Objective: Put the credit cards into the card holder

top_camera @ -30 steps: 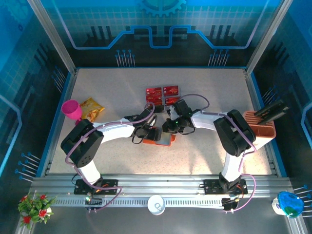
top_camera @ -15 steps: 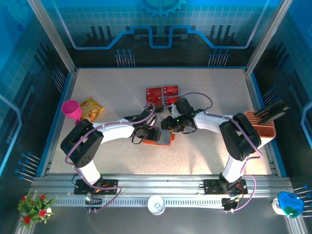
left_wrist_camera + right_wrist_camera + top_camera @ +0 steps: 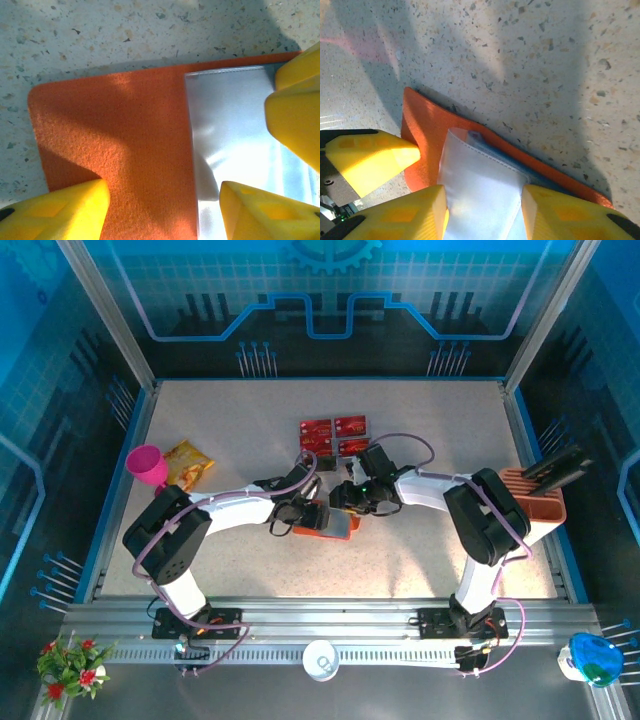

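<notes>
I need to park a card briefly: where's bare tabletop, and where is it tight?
Bare: the far-right stretch between the credit cards and the orange slotted rack; the far-left corner beyond the pink cup and snack bag; the near strip in front of the card holder. Tight: the centre around it.

no legible text anywhere, pale markings on the credit cards (image 3: 349, 425) too small to read

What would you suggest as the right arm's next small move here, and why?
Probably lift the right gripper off the card holder and move it toward the nearest of the credit cards: its fingers stand apart with no card between them, while the left gripper rests on the holder's orange flap.
</notes>
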